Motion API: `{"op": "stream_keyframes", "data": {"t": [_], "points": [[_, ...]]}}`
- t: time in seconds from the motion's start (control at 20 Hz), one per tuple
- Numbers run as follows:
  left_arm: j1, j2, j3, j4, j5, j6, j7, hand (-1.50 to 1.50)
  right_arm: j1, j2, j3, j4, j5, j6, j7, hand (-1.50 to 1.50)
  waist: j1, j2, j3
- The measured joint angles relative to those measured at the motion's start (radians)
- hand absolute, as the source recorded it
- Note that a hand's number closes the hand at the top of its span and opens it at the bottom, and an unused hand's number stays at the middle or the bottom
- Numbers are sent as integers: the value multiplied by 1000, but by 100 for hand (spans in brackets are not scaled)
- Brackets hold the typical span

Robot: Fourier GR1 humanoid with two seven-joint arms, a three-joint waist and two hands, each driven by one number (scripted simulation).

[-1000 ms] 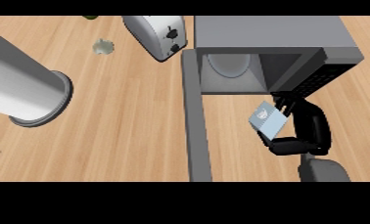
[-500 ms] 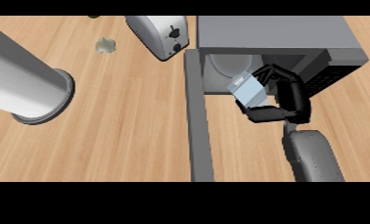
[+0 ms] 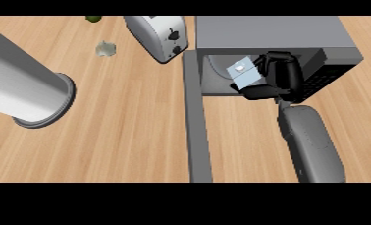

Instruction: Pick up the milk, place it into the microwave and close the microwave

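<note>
Just inside the open mouth of the microwave (image 3: 275,32), the black right hand (image 3: 279,74) curled round the milk (image 3: 243,70), a small pale-blue carton with a white top, thumb below and fingers above it. Its smooth grey forearm (image 3: 311,145) ran back toward the lower edge. Left of the hand, the microwave's grey door (image 3: 197,126) stood swung out as a long narrow slab across the wood-grain surface (image 3: 123,135). Beyond the door sat a rounded silver toaster (image 3: 158,36), a small pale-green object (image 3: 106,48) and a dark-green object (image 3: 93,18). Far left lay a broad grey cylinder with a flared rim (image 3: 33,91).
</note>
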Motion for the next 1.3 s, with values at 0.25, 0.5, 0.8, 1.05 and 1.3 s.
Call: {"op": "stream_keyframes", "data": {"t": [0.25,0.5,0.8,1.05,1.3], "points": [[-9,1,-8,12,3,-20,-7,-150,-8,2,-9,35,20,-45,-79,150,9,-5,2],[-45,17,-12,31,3,-25,-1,-150,-7,-1,-19,48,34,-91,-152,150,24,-1,5],[-74,28,-26,47,9,-38,5,-150,14,-17,-17,40,69,-152,-218,150,50,1,4],[-93,29,-41,54,-5,-38,9,-150,34,-15,-33,22,77,-211,-249,150,75,6,1],[-115,38,-49,54,-28,-35,14,-150,51,16,-68,-8,79,-316,-267,150,98,13,-2]]}}
